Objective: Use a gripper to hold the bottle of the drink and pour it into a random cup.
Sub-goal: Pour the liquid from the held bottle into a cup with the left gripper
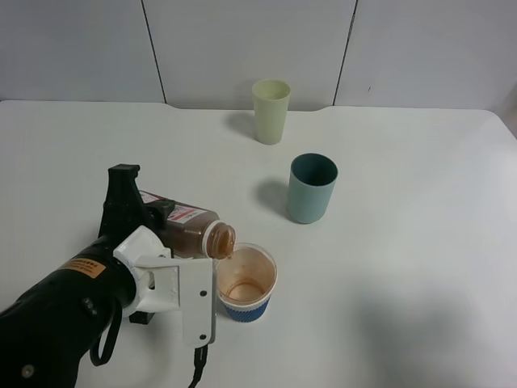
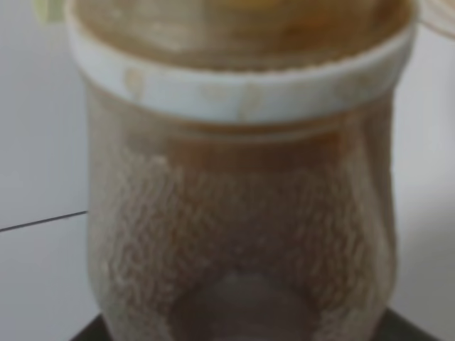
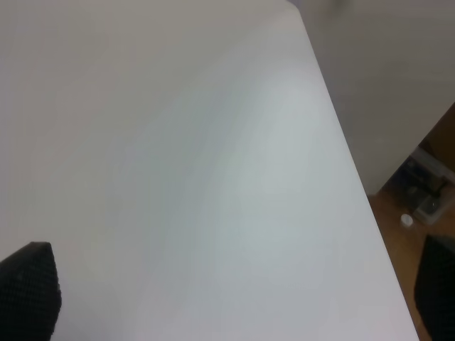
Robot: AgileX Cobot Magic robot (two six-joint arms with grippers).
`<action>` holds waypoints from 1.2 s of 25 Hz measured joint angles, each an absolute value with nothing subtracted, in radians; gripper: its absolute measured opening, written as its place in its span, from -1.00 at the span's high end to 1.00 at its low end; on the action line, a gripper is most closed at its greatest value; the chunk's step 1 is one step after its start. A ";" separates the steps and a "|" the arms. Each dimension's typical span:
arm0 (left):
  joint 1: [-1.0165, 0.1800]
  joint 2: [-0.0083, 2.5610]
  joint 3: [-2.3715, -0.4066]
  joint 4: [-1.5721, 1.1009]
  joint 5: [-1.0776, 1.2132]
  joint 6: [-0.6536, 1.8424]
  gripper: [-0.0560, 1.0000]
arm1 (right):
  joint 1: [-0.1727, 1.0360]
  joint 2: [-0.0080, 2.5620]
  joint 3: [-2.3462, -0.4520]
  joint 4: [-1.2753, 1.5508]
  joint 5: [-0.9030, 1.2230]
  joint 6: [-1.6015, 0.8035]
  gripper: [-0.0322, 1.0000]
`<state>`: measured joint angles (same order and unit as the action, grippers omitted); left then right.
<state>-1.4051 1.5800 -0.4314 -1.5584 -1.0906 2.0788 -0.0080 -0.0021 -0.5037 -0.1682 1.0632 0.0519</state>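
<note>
My left gripper [image 1: 148, 224] is shut on the bottle of the drink [image 1: 187, 227], a clear bottle with a pink label and dark brown drink. The bottle lies tilted almost flat, its open neck over the left back rim of the short cup [image 1: 247, 283] with the blue ribbed sleeve. The cup's inside is brown-stained, with a little brown liquid at the bottom. In the left wrist view the bottle [image 2: 242, 213] fills the frame, blurred. My right gripper [image 3: 234, 291] is open and empty over bare table; two dark fingertips show clearly.
A taller teal cup [image 1: 312, 188] stands behind and to the right of the short cup. A pale yellow-green cup [image 1: 271, 111] stands near the back edge. The right wrist view shows the table's edge [image 3: 355, 177] with floor beyond it.
</note>
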 joint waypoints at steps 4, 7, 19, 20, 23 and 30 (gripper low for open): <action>-1.405 1.580 -0.431 -1.558 -1.091 2.080 0.29 | -0.008 -0.002 -0.504 -0.168 1.063 0.052 -0.98; -1.405 1.582 -0.431 -1.550 -1.091 2.080 0.29 | -0.008 -0.002 -0.504 -0.168 1.063 0.052 -0.98; -1.405 1.603 -0.431 -1.518 -1.097 2.080 0.29 | -0.008 -0.002 -0.504 -0.168 1.063 0.052 -0.98; -1.405 1.603 -0.431 -1.515 -1.097 2.080 0.29 | -0.008 -0.002 -0.504 -0.168 1.063 0.052 -0.98; -1.405 1.603 -0.431 -1.512 -1.098 2.087 0.29 | -0.008 -0.002 -0.504 -0.168 1.063 0.052 -0.98; -1.405 1.603 -0.431 -1.511 -1.098 2.117 0.29 | -0.008 -0.002 -0.504 -0.168 1.063 0.052 -0.98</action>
